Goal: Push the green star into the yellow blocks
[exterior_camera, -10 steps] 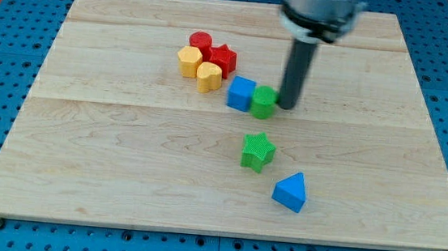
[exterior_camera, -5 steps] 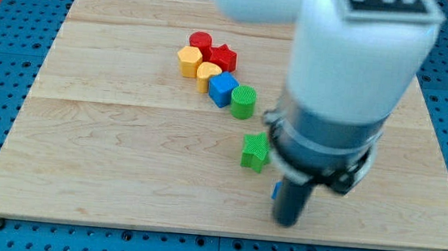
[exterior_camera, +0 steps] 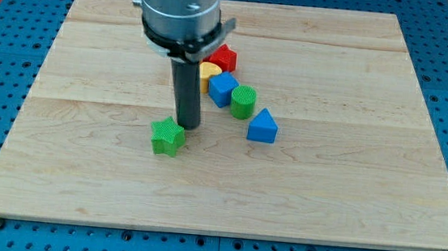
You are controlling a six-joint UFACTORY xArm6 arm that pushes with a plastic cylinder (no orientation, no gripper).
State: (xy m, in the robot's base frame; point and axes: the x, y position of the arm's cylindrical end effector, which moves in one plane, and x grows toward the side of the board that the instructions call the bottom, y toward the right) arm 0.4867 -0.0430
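Observation:
The green star (exterior_camera: 167, 136) lies on the wooden board (exterior_camera: 349, 177), left of centre. My tip (exterior_camera: 188, 126) stands just to the star's upper right, touching or nearly touching it. One yellow block (exterior_camera: 207, 72) shows partly, behind the rod, above the tip; the other yellow block is hidden by the rod. The star lies well below the yellow blocks.
A red star (exterior_camera: 225, 57) sits at the top of the cluster. A blue cube (exterior_camera: 222, 88) and a green cylinder (exterior_camera: 243, 101) lie to the right of the rod. A blue triangular block (exterior_camera: 262, 126) lies right of the tip.
The green star has moved left, from centre to left of centre. The blue triangular block has moved up beside the green cylinder. My tip has swung from the lower right to beside the star.

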